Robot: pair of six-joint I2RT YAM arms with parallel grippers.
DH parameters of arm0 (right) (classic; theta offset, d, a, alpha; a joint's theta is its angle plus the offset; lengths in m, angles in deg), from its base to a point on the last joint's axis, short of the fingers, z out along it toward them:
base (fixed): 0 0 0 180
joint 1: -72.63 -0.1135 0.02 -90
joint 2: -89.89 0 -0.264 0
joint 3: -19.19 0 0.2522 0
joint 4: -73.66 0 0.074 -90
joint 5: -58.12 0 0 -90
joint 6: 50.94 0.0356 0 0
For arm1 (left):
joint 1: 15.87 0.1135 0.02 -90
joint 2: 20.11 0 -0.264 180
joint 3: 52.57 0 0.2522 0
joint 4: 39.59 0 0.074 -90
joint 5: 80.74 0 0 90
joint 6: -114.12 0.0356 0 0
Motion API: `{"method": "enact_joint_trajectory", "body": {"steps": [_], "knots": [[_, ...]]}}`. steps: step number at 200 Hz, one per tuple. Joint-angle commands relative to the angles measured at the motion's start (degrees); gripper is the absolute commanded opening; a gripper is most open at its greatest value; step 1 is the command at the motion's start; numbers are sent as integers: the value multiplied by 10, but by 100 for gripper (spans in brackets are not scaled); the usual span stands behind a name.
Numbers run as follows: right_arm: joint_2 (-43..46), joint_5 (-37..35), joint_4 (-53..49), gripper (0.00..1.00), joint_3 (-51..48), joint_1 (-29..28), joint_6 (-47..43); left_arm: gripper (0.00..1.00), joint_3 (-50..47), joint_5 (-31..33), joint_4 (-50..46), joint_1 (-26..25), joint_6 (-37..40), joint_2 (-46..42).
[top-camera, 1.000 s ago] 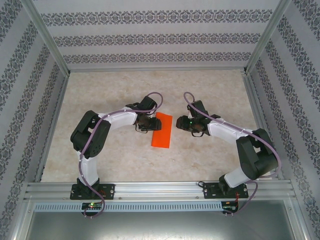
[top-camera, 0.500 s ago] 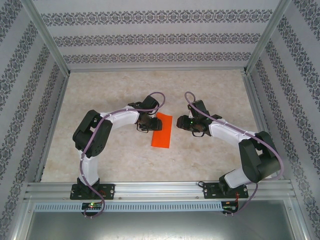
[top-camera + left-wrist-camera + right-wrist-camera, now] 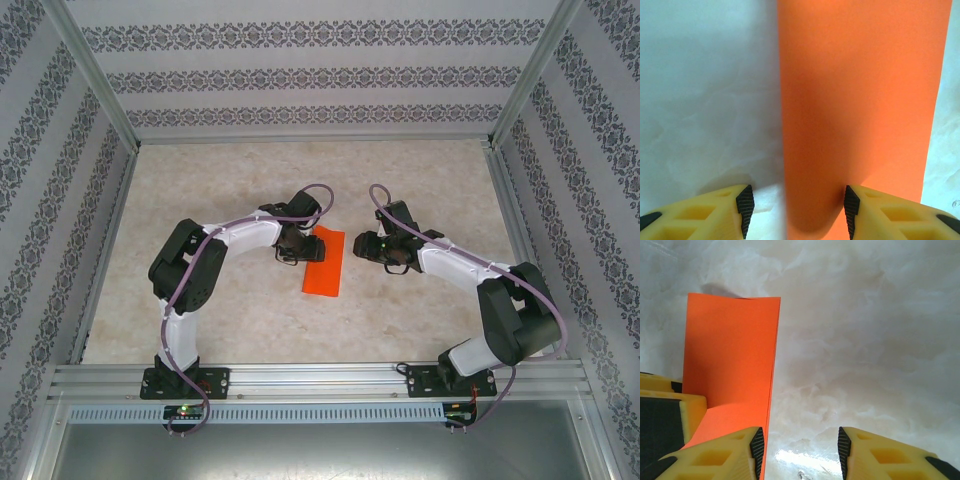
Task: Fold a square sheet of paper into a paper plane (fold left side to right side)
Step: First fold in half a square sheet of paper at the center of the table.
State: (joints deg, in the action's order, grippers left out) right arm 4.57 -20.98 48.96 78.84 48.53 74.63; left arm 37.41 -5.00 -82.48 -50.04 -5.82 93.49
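The square sheet of paper (image 3: 324,262) lies on the table as a narrow bright orange rectangle, folded in half lengthwise. My left gripper (image 3: 298,243) sits low at its upper left edge. In the left wrist view the paper (image 3: 860,100) runs up the middle and right, and its left edge passes between the open fingers of the left gripper (image 3: 797,212), which hold nothing. My right gripper (image 3: 368,247) stands just right of the paper. In the right wrist view the paper (image 3: 730,355) lies at the left, and the right gripper (image 3: 800,452) is open over bare table beside its edge.
The pale marbled tabletop (image 3: 420,320) is bounded by aluminium rails (image 3: 320,378) at the front and patterned walls on three sides. A yellow finger of the left gripper (image 3: 670,415) shows on the left of the right wrist view.
The left arm's elbow has shifted slightly to the right while its gripper stays at the paper's left edge. The paper has not moved, and the right arm's elbow has shifted slightly to the right.
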Motion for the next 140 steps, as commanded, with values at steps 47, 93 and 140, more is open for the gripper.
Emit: {"method": "enact_joint_trajectory", "body": {"steps": [47, 93, 140], "knots": [[-6, 22, 11, 42, -2, 3, -4, 55, 5, -3, 4, -19, 13, 32], [-12, 25, 15, 42, -2, -2, 0, 55, 8, -4, 1, -19, 7, 35], [-15, 26, 18, 41, -1, -5, 0, 55, 11, -7, 1, -20, -9, 38]]}}
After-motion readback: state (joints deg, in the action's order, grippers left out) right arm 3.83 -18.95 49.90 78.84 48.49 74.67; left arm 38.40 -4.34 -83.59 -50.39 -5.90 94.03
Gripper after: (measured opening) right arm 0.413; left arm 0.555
